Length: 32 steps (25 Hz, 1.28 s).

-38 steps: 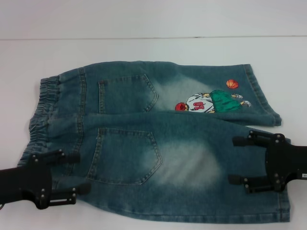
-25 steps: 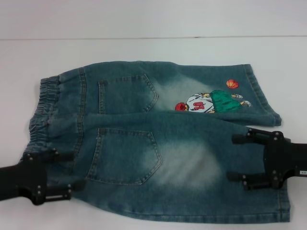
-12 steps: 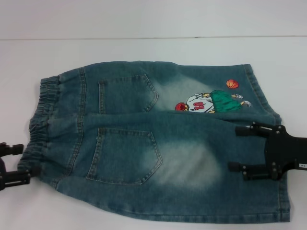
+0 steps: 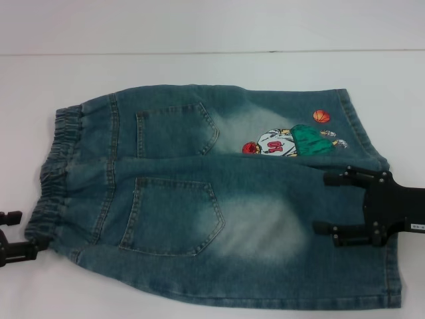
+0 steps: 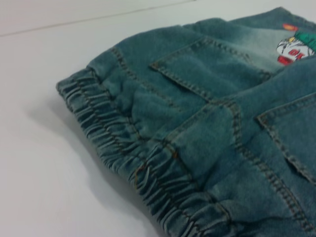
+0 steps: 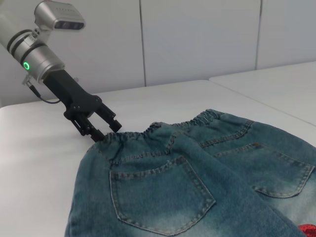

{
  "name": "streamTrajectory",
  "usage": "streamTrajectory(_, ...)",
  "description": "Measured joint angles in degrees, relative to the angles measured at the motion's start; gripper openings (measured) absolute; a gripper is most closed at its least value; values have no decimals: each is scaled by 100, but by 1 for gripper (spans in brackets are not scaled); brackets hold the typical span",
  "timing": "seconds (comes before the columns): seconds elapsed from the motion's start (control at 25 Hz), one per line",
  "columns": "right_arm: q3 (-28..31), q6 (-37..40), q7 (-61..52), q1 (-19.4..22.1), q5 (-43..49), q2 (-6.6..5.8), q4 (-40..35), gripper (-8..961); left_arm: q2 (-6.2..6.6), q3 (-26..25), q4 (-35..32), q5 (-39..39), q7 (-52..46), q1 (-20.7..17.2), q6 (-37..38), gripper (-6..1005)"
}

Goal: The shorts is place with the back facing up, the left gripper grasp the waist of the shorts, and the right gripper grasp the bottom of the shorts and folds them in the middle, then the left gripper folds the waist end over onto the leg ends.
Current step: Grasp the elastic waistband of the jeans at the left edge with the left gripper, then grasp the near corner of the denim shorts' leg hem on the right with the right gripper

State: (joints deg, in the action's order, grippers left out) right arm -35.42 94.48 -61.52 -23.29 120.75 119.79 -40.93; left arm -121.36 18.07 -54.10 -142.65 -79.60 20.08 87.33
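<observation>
My left gripper (image 4: 14, 234), fingers spread, sits at the waist corner of the shorts (image 4: 212, 199) lying flat on the table (image 4: 199, 66); my right gripper (image 4: 329, 203), likewise spread, hovers above the near leg, ready to grab.

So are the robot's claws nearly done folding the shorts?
Not yet. The shorts lie flat, pockets up, with no fold in them. The left gripper is open at the near corner of the ruffled waist. The right gripper is open above the near leg, close to its hem. Both grasps and both folds are left.
</observation>
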Motion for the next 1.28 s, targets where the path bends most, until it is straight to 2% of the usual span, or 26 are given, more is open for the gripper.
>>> streamTrajectory(0.8, 0, -224, 0, 26, 6, 0, 96, 941, -20, 146, 14, -35, -51, 66, 64, 806)
streamTrajectory(1.04, 0, -208, -3, 59, 1, 0, 108, 942, -20, 211, 0, -58, -63, 93, 68, 568)
streamTrajectory(1.12, 5, -194, -13, 61, 0, -2, 134, 942, -20, 268, -14, -66, -88, 98, 90, 322)
streamTrajectory(1.28, 23, -184, -124, 80, 0, -11, 142, 942, -20, 299, -15, -71, -95, 108, 114, 177)
